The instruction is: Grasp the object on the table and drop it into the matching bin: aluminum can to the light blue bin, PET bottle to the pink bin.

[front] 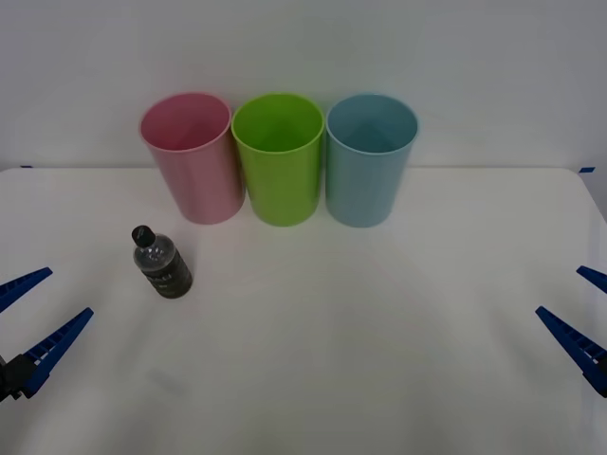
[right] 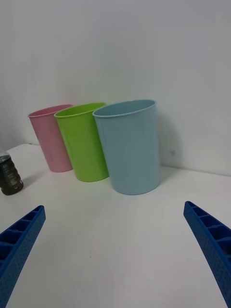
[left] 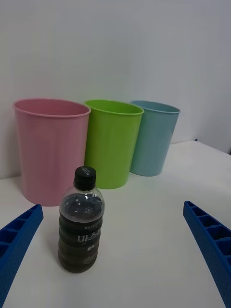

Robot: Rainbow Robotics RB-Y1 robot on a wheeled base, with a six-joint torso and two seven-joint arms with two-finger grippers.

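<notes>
A small PET bottle (front: 162, 263) (left: 81, 223) (right: 8, 174) with dark contents and a black cap stands upright on the white table (front: 332, 332), left of centre and in front of the pink bin (front: 193, 156) (left: 50, 149) (right: 50, 139). The light blue bin (front: 370, 156) (right: 131, 147) (left: 153, 138) stands at the right end of the row of bins. My left gripper (front: 33, 327) (left: 113, 269) is open at the left edge of the table, a little short of the bottle. At the right edge my right gripper (front: 580, 318) (right: 113, 250) is open, facing the blue bin.
A lime green bin (front: 280, 156) (right: 83, 142) (left: 111, 142) stands between the pink and blue ones, all three touching side by side near the table's far edge by a white wall. Bare tabletop spreads between the bins and both grippers.
</notes>
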